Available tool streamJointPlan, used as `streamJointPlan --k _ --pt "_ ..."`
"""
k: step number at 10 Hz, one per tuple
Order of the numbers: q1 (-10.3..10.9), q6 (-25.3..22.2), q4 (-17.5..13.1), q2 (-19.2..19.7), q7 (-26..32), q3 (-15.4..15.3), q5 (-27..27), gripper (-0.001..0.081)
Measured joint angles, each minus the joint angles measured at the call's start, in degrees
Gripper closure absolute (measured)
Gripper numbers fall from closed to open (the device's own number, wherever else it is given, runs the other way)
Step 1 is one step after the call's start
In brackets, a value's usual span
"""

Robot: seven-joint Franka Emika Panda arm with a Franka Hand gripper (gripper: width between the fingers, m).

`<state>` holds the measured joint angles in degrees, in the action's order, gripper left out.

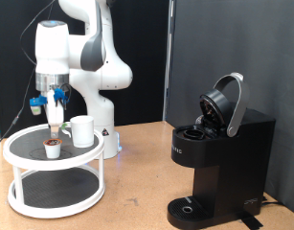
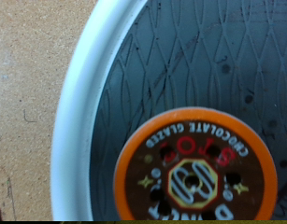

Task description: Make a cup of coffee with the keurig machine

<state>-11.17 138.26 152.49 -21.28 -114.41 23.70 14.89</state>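
While the black boxy keurig machine stands at the right with its domed lid raised for loading, the gripper is poised directly above the small brown-topped coffee pod. Whether the jaws are released or clenched cannot be told. The small white cylindrical cup is seen just right of the pod on the white round two-tier stand at the left.

Even, bright indoor light; soft sheen on the keurig machine. The wrist view is close and slightly blurred.
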Motion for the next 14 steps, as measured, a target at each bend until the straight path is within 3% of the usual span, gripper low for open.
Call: streamJointPlan --k 5,9,10,11,12,13,14 --pt "-1.3 6.5 2.7 3.6 -0.1 0.0 1.2 0.0072" --pt "-1.6 8.1 3.5 4.8 -0.2 0.0 1.2 0.0072" --pt "-1.6 8.1 3.5 4.8 -0.2 0.0 1.2 0.0118" --pt "-1.6 8.1 3.5 4.9 -0.2 0.0 1.2 0.0294" --pt "-1.6 8.1 3.5 4.9 -0.2 0.0 1.2 0.0294" --pt "-1.6 8.1 3.5 4.9 -0.2 0.0 1.2 0.0469" --pt "-1.6 8.1 3.5 4.9 -0.2 0.0 1.2 0.0469"
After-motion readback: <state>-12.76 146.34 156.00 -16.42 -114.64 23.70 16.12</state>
